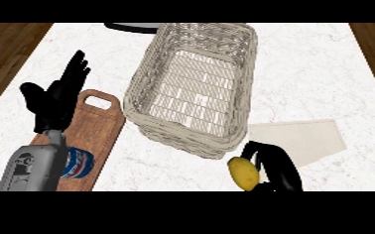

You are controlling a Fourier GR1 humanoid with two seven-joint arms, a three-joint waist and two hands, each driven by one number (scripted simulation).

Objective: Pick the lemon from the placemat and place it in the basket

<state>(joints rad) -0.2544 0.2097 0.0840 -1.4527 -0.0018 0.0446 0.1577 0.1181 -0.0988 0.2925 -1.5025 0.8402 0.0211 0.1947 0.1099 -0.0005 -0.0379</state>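
Note:
A yellow lemon [243, 172] sits in my right hand [278, 168], whose fingers curl round it near the lower edge of the view, just left of the pale placemat [304, 138]. The lemon is off the placemat and below the near right corner of the woven basket [143, 82], which stands in the middle of the counter with nothing inside it. My left hand [55, 101] rests open at the left, fingers up, above the cutting board.
A wooden cutting board [99, 129] lies left of the basket. A blue and white can [77, 162] stands on its near end, beside my left forearm. A dark rounded object [132, 27] shows at the counter's far edge. Wooden floor borders both sides.

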